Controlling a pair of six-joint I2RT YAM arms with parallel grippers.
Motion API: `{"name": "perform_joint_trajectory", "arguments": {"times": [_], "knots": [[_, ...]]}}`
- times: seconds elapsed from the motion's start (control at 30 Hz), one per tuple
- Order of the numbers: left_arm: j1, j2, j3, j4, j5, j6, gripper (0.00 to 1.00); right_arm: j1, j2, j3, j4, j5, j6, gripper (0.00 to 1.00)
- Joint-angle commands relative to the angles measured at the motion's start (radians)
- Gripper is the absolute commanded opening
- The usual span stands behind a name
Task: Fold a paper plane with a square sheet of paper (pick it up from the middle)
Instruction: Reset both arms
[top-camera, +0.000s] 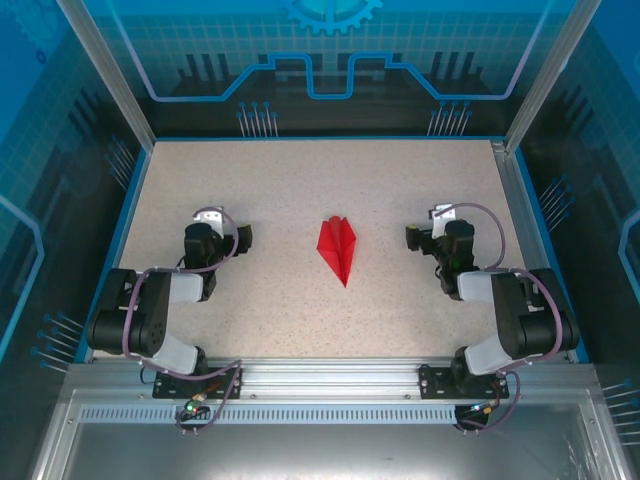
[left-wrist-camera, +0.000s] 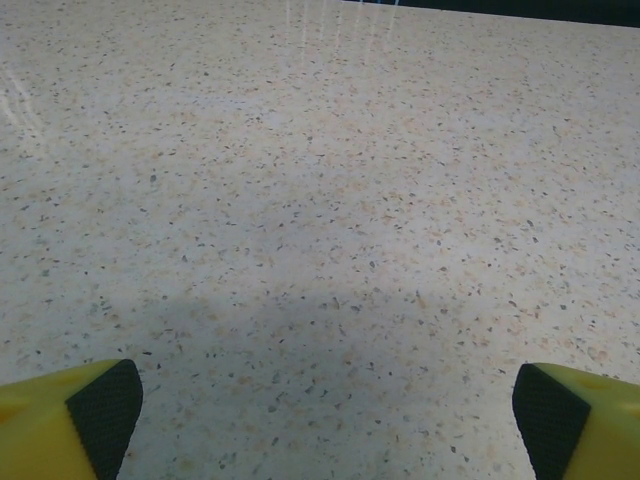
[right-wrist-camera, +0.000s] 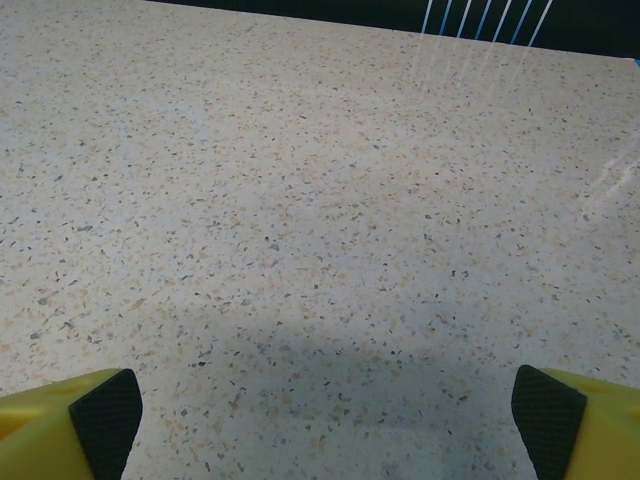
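1. From the top camera, the paper plane (top-camera: 338, 247) lies near the middle of the speckled surface (top-camera: 300, 170), about midway between its left and right edges; it is a narrow red dart with a crease down its centre; its sharp tip points to the near edge and its broader end to the far edge. The left hand (top-camera: 218, 228) sits to the plane's left and the right hand (top-camera: 437, 230) to its right; both are well apart from it and touch nothing red. The arms (top-camera: 150, 315) are folded back toward their bases at the near edge.

2. In the left wrist view, the left hand (left-wrist-camera: 320, 425) is spread wide; its yellow fingers with dark pads (left-wrist-camera: 105, 410) stand at the two lower corners; between them is bare surface (left-wrist-camera: 320, 200), with a soft shadow near the fingers.

3. In the right wrist view, the right hand (right-wrist-camera: 325, 425) is likewise spread wide; its dark pads (right-wrist-camera: 105, 415) sit far apart at the lower corners; bare surface (right-wrist-camera: 300, 200) lies between them, running to its far edge, and nothing is pinched.
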Motion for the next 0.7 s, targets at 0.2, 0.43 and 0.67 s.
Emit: {"name": "perform_joint_trajectory", "arguments": {"times": [0.2, 0.43, 0.67], "knots": [[-0.014, -0.001, 0.006, 0.052, -0.105, -0.008, 0.99, -0.001, 0.002, 0.006, 0.043, 0.011, 0.004, 0.99], [-0.015, -0.001, 0.006, 0.05, -0.105, -0.006, 0.99, -0.001, 0.002, 0.007, 0.043, 0.011, 0.003, 0.99], [-0.015, -0.001, 0.006, 0.053, -0.105, -0.007, 0.99, -0.001, 0.001, 0.007, 0.041, 0.01, 0.003, 0.99]]}}
